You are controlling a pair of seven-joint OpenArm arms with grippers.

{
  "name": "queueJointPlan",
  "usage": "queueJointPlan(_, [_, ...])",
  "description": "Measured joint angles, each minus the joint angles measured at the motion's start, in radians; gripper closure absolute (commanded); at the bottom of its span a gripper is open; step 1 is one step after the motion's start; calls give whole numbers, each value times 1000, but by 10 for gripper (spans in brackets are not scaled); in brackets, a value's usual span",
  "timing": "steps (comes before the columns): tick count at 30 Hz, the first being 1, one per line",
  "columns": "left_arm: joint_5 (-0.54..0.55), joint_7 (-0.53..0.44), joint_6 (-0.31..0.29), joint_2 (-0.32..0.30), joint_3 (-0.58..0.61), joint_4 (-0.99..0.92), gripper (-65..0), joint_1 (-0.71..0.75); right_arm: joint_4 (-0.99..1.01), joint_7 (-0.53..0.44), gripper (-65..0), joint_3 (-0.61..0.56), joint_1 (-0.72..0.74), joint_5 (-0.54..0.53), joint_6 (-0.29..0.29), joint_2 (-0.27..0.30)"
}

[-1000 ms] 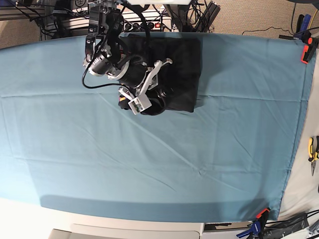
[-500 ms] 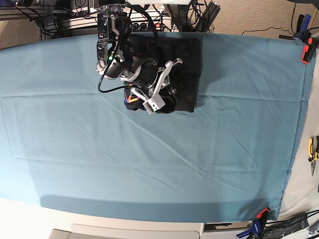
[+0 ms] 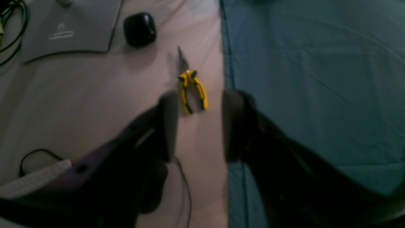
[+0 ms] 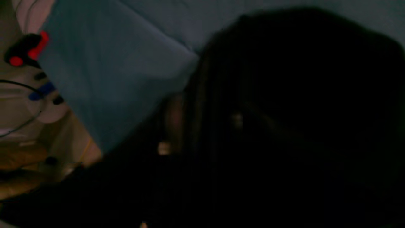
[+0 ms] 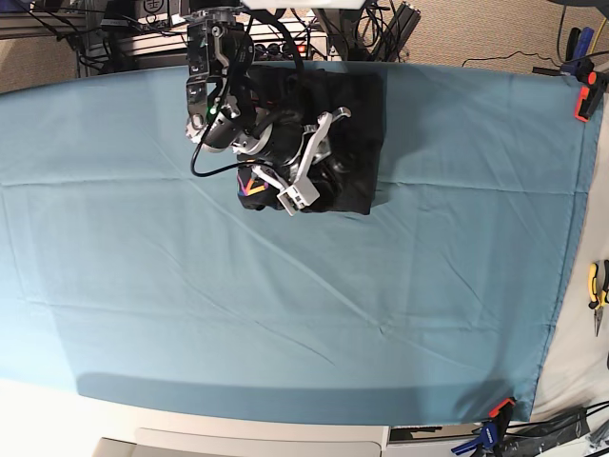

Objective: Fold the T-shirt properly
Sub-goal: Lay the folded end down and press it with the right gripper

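From where I stand, the left gripper (image 3: pixel 197 126) has open cloth (image 5: pixel 466 238) on one side of it, flat and low (a wrinkle or two, nothing to snag on). Ahead of its fingertips lie yellow-handled pliers (image 3: pixel 191 85), with a black rounded object (image 3: pixel 140 30) beyond them. The right gripper (image 5: pixel 314 195) is hemmed in by the bunched black T-shirt (image 5: pixel 360 143) beneath and beside it; past its fingertips, toward the near edge, the bare cloth offers a wide way through.

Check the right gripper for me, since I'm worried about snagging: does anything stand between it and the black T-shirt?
Nothing visible does: in the base view, the right gripper is right at the T-shirt, overlapping it.
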State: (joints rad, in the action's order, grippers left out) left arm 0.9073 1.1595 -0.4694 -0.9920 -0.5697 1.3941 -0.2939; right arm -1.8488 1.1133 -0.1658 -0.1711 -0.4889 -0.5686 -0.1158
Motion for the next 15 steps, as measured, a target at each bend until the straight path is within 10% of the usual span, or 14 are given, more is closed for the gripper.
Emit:
queueJointPlan(6, [0, 0, 0, 0, 0, 0, -241, 0, 2, 3, -272, -56, 2, -173, -114, 2])
queueJointPlan(15, [0, 0, 0, 0, 0, 0, -241, 0, 1, 3, -271, -145, 15, -192, -121, 2])
